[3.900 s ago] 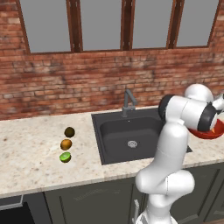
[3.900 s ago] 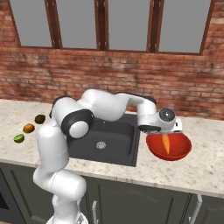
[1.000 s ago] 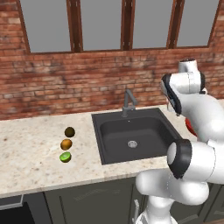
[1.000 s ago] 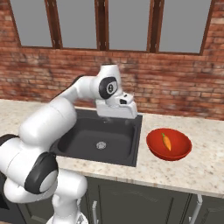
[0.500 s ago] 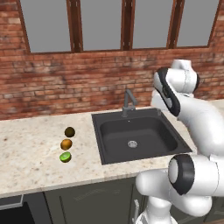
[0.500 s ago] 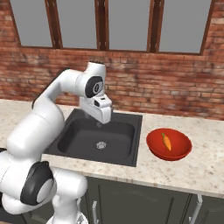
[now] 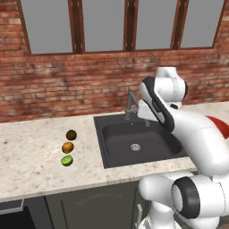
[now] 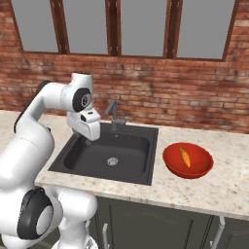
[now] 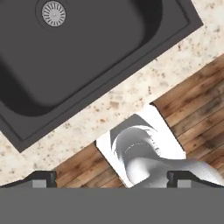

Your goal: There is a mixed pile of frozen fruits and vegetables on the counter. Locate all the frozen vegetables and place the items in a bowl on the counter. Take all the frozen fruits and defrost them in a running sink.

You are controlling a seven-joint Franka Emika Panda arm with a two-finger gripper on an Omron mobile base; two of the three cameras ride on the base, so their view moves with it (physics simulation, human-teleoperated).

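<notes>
The gripper [image 8: 92, 135] hangs above the left part of the dark grey sink [image 8: 92, 158], left of centre in the right base view, its jaws spread wide with nothing between them; in the hand view the two dark fingertips [image 9: 43, 178] stand far apart at the bottom corners, with the sink's round metal drain [image 9: 54, 13] at the upper left. The grey angular faucet [image 8: 113, 115] rises behind the basin, just right of the hand. To the right of the sink on the beige speckled counter [image 8: 204, 192] sits the shallow red bowl [image 8: 170, 158] with the carrot [image 8: 185, 157] lying inside it. In the left base view, at middle left, three small pieces lie in a short column on the counter [image 7: 31, 152], well apart from the sink [image 7: 112, 143]: the dark olive-brown ball [image 7: 71, 134] uppermost, the orange-brown ball [image 7: 68, 147] in the middle, the green lime-like piece [image 7: 67, 160] lowest.
</notes>
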